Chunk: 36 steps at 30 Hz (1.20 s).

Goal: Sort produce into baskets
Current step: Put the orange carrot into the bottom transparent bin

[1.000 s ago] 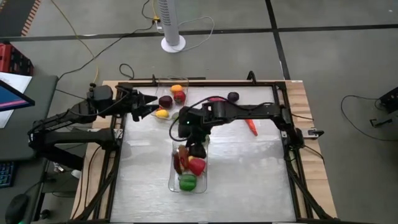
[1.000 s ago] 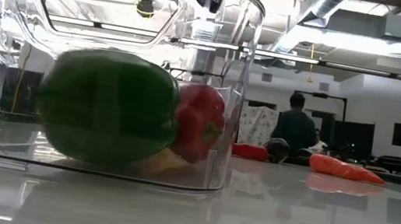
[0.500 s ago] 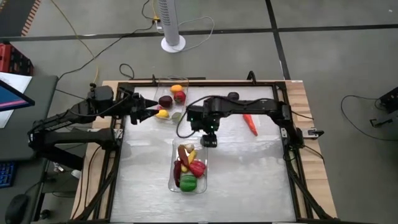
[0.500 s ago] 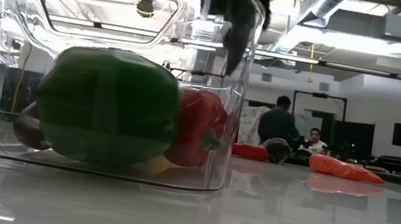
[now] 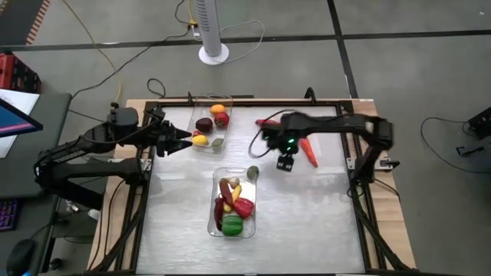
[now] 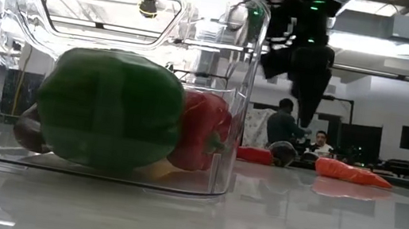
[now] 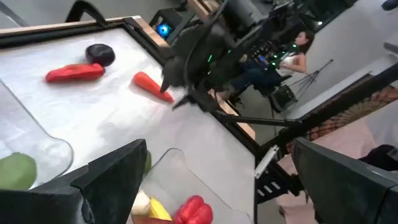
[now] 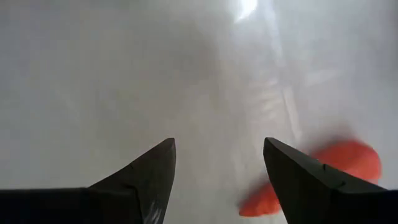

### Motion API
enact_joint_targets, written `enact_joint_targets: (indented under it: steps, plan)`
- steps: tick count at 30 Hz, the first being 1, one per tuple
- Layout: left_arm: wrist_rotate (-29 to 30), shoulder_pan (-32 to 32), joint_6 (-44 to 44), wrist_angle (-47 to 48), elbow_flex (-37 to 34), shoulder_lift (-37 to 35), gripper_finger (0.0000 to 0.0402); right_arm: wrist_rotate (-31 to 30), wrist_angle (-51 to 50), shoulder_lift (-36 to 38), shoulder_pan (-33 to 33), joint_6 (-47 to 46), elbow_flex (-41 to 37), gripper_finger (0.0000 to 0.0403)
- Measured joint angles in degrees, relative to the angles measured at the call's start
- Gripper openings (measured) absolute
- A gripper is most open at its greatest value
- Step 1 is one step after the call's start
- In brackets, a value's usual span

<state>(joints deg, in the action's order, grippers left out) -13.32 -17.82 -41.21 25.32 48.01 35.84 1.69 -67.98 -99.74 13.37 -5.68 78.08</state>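
Note:
My right gripper (image 5: 285,162) hangs open over bare table, fingers pointing down, just left of the orange carrot (image 5: 308,152); in its wrist view the carrot (image 8: 323,171) passes behind the right finger, one end showing in the gap. A clear basket (image 5: 232,203) near the table's middle holds a green pepper (image 6: 109,109), a red pepper (image 6: 202,130) and other pieces. A second basket (image 5: 209,123) at the far left holds a lemon, a plum and a tomato. My left gripper (image 5: 180,140) waits open at that basket's left side. A long red pepper (image 7: 74,73) and a dark plum (image 7: 99,54) lie on the table at the far side.
A green lime (image 5: 252,172) sits at the near basket's far right corner; whether inside it I cannot tell. A black frame (image 5: 357,176) borders the table. Bare table lies right of the near basket. People sit in the room beyond the far edge (image 6: 286,130).
My right gripper has swung from above the near basket toward the table's far right, sinking and tipping to point straight down beside the carrot. The lime at the basket's corner, covered by the gripper before, now shows.

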Motion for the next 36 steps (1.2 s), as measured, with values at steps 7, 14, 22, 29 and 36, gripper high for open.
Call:
enact_joint_targets:
  steps: [7,14,22,29,36]
  plan:
    - [4.7,0.0,1.1,0.0,0.0,1.0,0.0387,-5.9,9.6,13.1,7.2,-10.6,-14.5,0.0272]
    - [9.8,0.0,1.1,-0.2,0.0,2.0,0.0387,-6.4,15.6,16.7,13.6,-10.8,-21.4,0.0272]
    - [10.8,0.0,0.6,-0.4,0.0,4.7,0.0387,-6.3,16.4,11.5,19.6,-9.1,-22.3,0.0272]
    - [11.0,0.0,0.0,-0.4,0.0,6.3,0.0387,-0.2,16.3,5.5,22.1,-7.5,-22.3,0.0272]
    - [11.9,0.0,-0.6,-0.4,0.0,6.5,0.0387,1.2,16.8,1.1,20.9,-6.4,-22.2,0.0261]
